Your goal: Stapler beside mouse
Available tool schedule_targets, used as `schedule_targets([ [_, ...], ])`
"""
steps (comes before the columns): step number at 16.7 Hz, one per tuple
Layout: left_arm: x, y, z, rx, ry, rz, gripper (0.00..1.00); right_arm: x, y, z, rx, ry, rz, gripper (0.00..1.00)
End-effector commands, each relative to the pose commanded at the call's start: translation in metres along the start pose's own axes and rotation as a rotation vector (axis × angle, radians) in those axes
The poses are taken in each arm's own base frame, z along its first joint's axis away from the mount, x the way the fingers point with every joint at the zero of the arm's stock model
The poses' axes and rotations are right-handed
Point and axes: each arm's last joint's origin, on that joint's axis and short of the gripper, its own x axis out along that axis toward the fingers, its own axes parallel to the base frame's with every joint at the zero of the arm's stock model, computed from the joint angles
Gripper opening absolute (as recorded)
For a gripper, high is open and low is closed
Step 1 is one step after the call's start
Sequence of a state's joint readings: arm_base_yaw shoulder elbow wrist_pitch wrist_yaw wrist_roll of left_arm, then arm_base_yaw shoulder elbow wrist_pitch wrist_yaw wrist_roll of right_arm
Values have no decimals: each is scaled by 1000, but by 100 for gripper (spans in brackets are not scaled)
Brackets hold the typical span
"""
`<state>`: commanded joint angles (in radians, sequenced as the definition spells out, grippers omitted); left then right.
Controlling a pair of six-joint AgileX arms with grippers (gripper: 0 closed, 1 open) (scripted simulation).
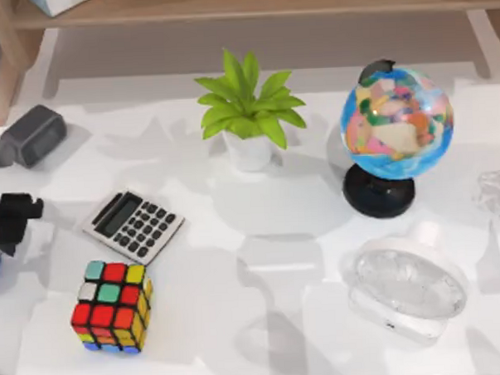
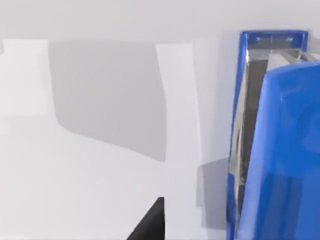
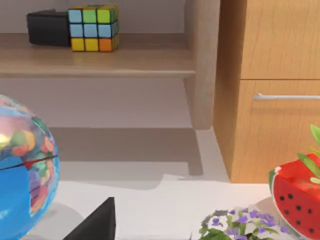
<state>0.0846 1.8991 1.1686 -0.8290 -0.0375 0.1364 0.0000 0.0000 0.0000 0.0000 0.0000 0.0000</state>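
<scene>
Blue glossy plastic stapler lies at the white table's far left edge beneath the left gripper, whose finger spread I cannot tell, left of the grey calculator.

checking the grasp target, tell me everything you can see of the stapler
The stapler is glossy bright blue plastic, long and narrow. In the left wrist view its curved upper arm sits above a flat, square-ended blue base, with a shiny metal channel between them. It lies on the white table, casting a small shadow beside it. In the top view a sliver of it sits at the far left edge under the left gripper.
</scene>
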Motion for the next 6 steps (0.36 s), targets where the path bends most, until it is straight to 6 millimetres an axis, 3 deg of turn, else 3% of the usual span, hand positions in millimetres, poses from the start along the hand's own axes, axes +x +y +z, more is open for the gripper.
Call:
schedule_targets([
  [6, 0, 0, 0, 0, 0, 0, 100, 0, 0, 0, 0, 0, 0, 100],
])
